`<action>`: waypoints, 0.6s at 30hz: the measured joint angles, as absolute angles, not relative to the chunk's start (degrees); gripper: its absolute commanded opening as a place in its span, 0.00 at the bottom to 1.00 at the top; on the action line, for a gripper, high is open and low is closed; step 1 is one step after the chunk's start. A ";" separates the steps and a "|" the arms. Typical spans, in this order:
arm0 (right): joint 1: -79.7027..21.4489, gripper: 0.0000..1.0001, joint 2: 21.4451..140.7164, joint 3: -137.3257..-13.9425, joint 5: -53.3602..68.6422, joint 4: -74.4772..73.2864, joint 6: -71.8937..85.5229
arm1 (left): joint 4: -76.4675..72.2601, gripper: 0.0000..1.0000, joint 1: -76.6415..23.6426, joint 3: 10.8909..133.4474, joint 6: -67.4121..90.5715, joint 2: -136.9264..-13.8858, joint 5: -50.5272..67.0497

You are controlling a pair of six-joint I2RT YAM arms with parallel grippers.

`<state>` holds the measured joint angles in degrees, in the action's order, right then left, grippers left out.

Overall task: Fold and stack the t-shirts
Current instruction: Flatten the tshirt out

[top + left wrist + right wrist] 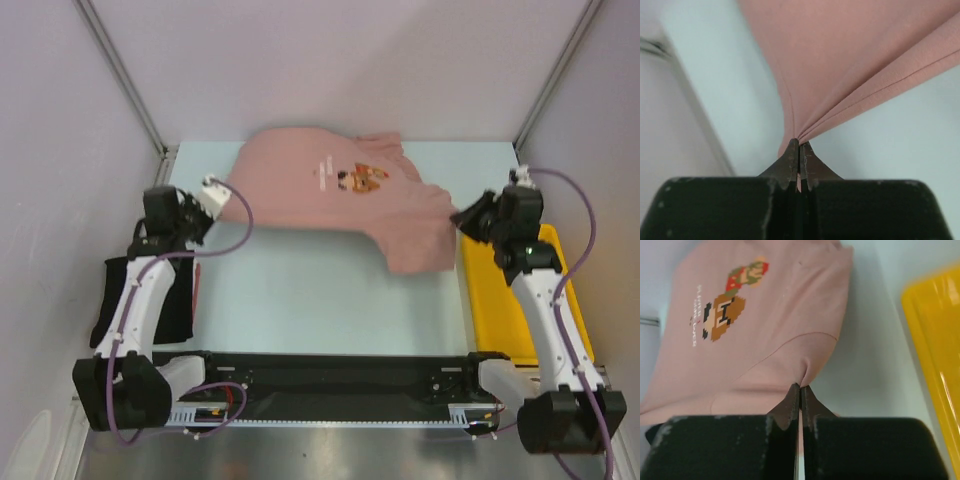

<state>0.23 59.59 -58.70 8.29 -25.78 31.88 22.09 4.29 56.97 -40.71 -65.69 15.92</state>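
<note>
Partway, I'd say: black tee folded, nothing stacked. The pink tee (300, 200) is held in the air between both grippers, swung toward the far side of the table (300, 290), print (356, 178) facing up, with one part trailing toward the near right. The black tee (175, 310) lies neatly folded at the left edge under my left arm. Only the pink tee is left to fold, then stack.

The left gripper (799, 142) is clamped on the pink tee's left edge, cloth ridges running into the tips. The right gripper (800, 386) is pinched shut on a pink fold at the right side.

Only the top view shows the black tee and the full layout. Only the wrist views confirm cloth between the fingers. The right wrist also catches the print and the tray (935, 340) just beside; the left wrist shows only cloth and table.
</note>
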 measured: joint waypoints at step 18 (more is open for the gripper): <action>-7.29 0.00 40.27 -29.78 5.39 -37.26 43.40 | 37.39 0.01 4.69 31.07 -50.02 -50.76 15.29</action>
